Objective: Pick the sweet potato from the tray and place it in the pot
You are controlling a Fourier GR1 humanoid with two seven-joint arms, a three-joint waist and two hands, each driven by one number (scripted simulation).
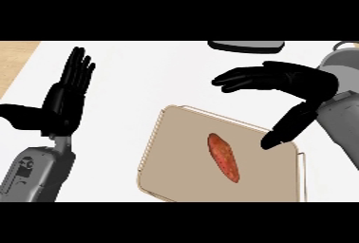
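An orange-red sweet potato (223,157) lies lengthwise in the middle of a tan tray (168,161) at the lower centre. My right hand (298,83) hovers open above the tray's upper right corner, fingers pointing left and thumb (284,127) hanging down toward the tray, to the right of the potato. It holds nothing. The pot (245,46) shows only as a grey rounded edge at the upper right corner, above the right forearm. My left hand (63,102) rests open at the left, fingers up, well away from the tray.
The white counter (140,71) stretches between the tray and the pot. A strip of wooden surface (14,59) shows at the upper left corner. My grey right forearm (340,109) comes in along the right edge.
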